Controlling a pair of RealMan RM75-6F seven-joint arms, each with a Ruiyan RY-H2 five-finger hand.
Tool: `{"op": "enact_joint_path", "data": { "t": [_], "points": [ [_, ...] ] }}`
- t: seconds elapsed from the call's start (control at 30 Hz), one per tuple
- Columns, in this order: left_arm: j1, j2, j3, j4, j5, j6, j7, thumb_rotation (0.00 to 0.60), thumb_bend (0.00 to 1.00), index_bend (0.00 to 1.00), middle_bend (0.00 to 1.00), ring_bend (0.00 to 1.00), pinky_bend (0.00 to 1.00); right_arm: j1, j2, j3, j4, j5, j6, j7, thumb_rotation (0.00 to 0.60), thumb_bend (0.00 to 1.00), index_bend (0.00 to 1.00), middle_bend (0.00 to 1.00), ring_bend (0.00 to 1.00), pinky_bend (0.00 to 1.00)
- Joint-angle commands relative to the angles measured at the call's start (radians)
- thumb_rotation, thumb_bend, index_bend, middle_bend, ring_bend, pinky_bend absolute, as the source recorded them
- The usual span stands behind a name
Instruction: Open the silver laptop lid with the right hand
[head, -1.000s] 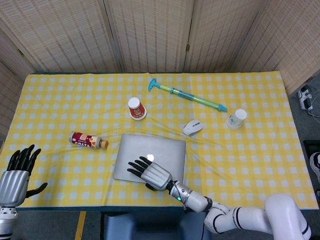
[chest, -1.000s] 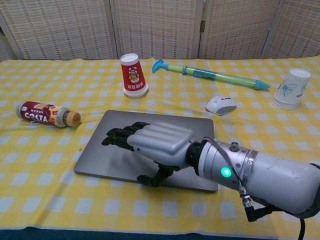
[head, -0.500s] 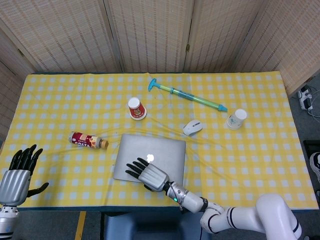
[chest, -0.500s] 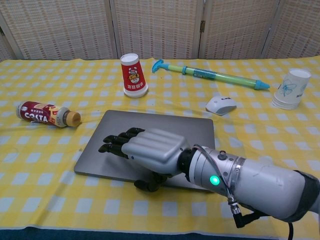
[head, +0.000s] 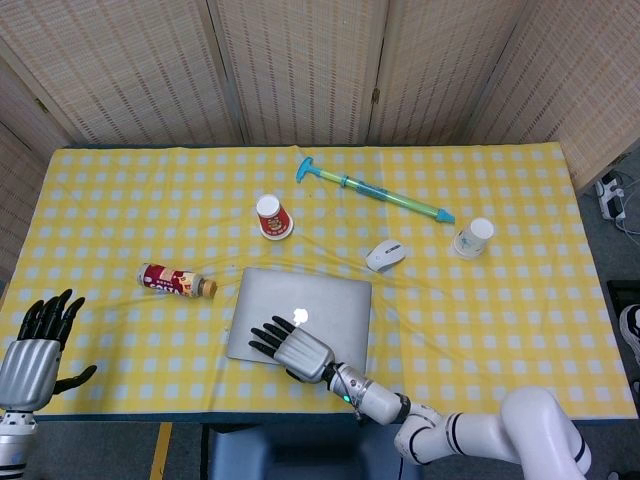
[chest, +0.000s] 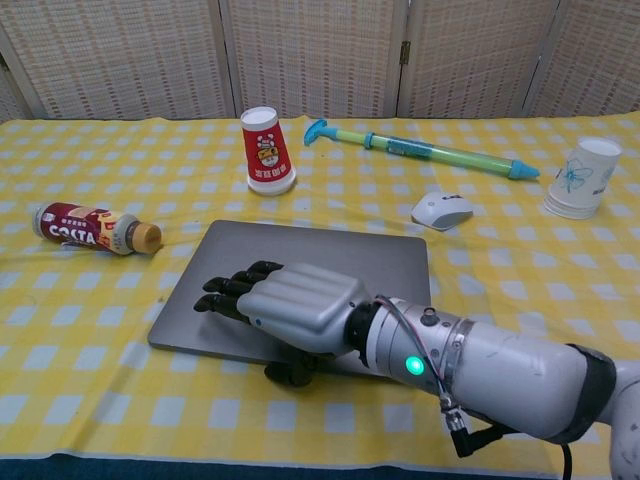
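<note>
Right hand spread over the closed silver laptop — lid not yet lifted.

I judge the silver laptop (chest: 300, 285) to be a stiff, smooth metal slab, slick under the fingertips; the lid should be light but the hinge may resist, so I'd catch the near front edge by its middle, thumb under the lip, and lift slowly so the base doesn't slide on the cloth. It lies flat and closed near the front edge of the yellow checked table (head: 500, 330), matte grey with rounded corners and a small white logo showing in the head view. My right hand (chest: 290, 308) lies palm down over the lid's near part, fingers extended and slightly apart, holding nothing — thumb tucked at the front edge. My left hand (head: 35, 345) hovers off the table's corner, fingers apart, empty.
</note>
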Motion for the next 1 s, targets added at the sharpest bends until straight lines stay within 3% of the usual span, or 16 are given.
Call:
{"op": "enact_joint_path", "data": {
  "t": [0.03, 1.0],
  "points": [
    [0.0, -0.001, 0.0, 0.001, -0.001, -0.001, -0.003, 0.6, 0.13, 0.0, 0.0, 0.0, 0.0, 0.004, -0.005, 0.001, 0.009, 0.004, 0.0, -0.001, 0.6, 0.45, 0.0, 0.0, 0.0, 0.0],
    [0.001, -0.009, 0.0, 0.018, -0.008, -0.003, -0.014, 0.6, 0.13, 0.0, 0.0, 0.0, 0.0, 0.018, 0.007, 0.005, 0.024, 0.036, 0.023, -0.024, 0.6, 0.45, 0.0, 0.0, 0.0, 0.0]
  ]
}}
